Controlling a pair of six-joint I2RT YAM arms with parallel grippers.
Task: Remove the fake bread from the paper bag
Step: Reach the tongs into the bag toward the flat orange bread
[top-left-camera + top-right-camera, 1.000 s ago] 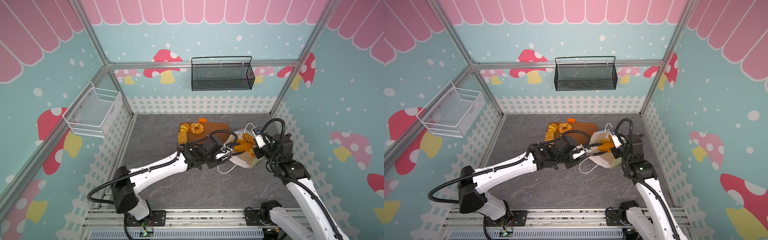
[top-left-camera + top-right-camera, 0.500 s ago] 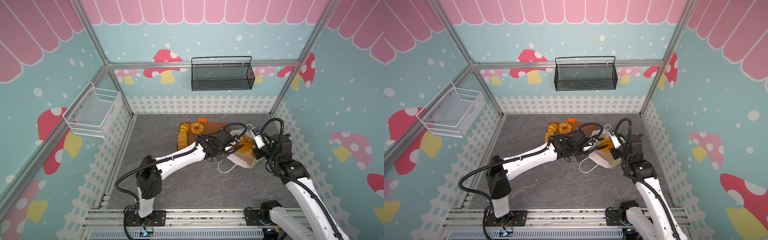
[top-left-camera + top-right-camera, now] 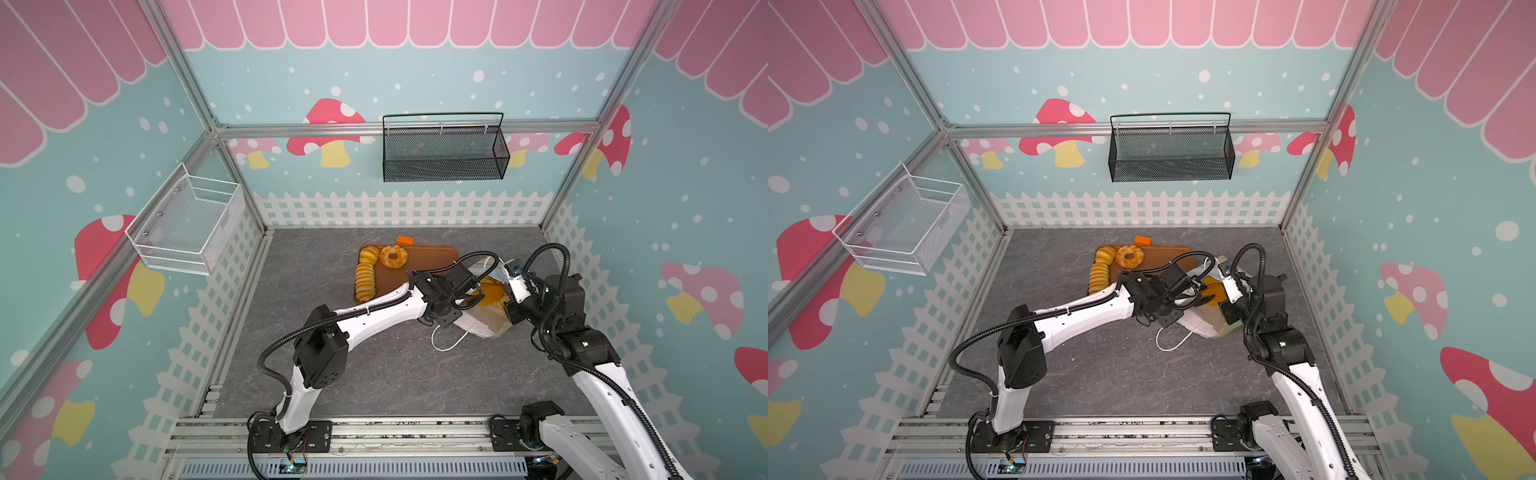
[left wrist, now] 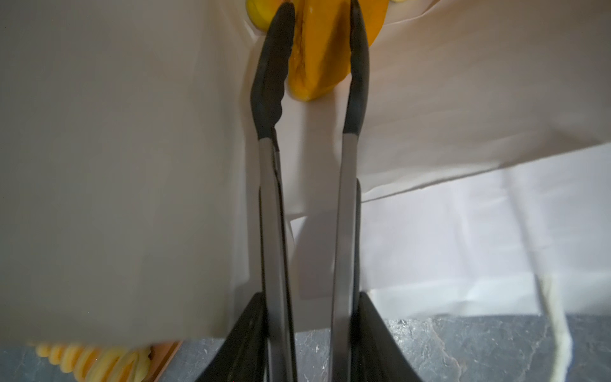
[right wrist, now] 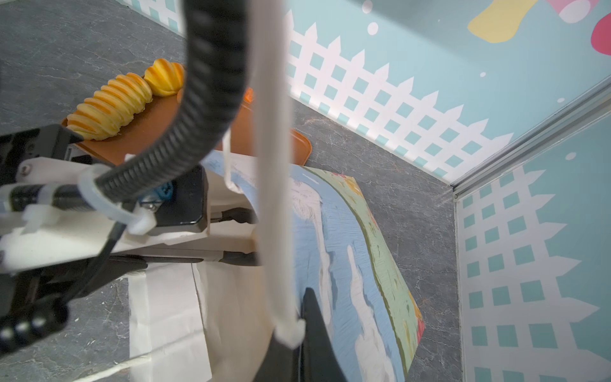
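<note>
The right gripper (image 5: pixel 299 319) is clenched on the cord handle (image 5: pixel 271 165). The left gripper (image 4: pixel 310 297) grasps tongs (image 4: pixel 274 198), whose tips flank a yellow pastry (image 4: pixel 324 49) inside the paper bag (image 3: pixel 478 324). Beyond it, a long roll (image 3: pixel 365 282), a bun (image 3: pixel 369 253) and a doughnut (image 3: pixel 393 257) lie on the tray (image 3: pixel 430 259).

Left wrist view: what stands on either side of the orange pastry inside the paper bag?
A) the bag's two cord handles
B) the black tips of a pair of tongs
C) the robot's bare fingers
B: the two black-tipped arms of the tongs reach into the paper bag, and their tips stand on either side of the orange pastry.
</note>
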